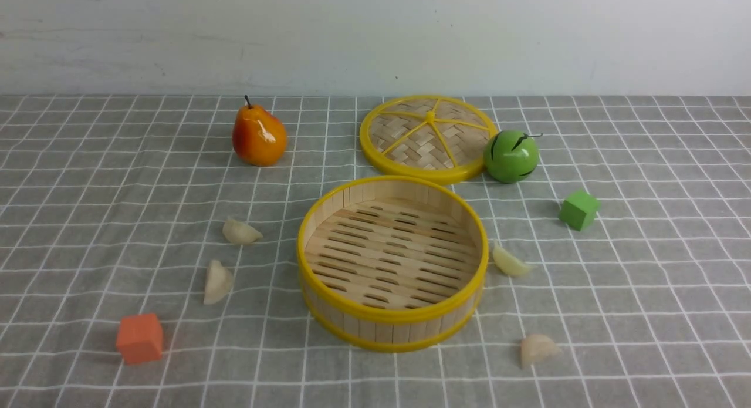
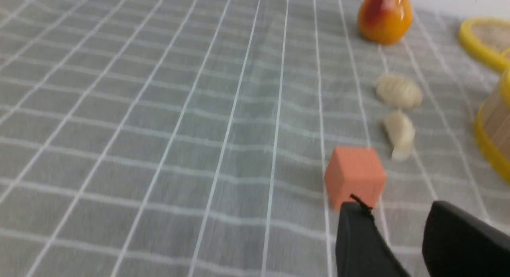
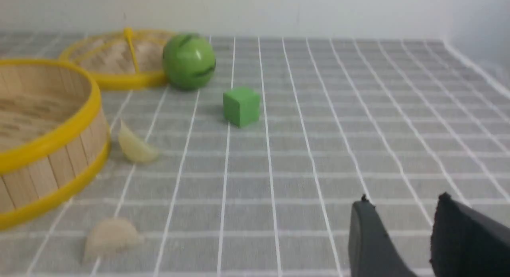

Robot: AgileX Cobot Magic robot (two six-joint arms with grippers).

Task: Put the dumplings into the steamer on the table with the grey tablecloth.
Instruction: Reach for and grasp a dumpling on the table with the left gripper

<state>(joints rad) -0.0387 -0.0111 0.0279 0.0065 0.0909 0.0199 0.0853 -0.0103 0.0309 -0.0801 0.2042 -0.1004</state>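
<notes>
Dumplings, four in all, lie on the grey tablecloth [image 1: 88, 191]; none is in the steamer [image 1: 387, 329], which stands open at the centre. Two lie to its left: the far left dumpling [image 1: 240, 232] lies crosswise, and the near left dumpling [image 1: 217, 282] points away from the robot. Two lie to its right: the slanting dumpling [image 1: 510, 261] just beside the wall, and the crosswise dumpling [image 1: 538, 349] nearer the robot. The left gripper [image 2: 396, 213], fingers apart and empty, faces its pair past an orange cube [image 2: 354, 175]. The right gripper [image 3: 402, 205], likewise apart and empty, has its pair off toward the steamer. Each arm looks best placed for its own side.
</notes>
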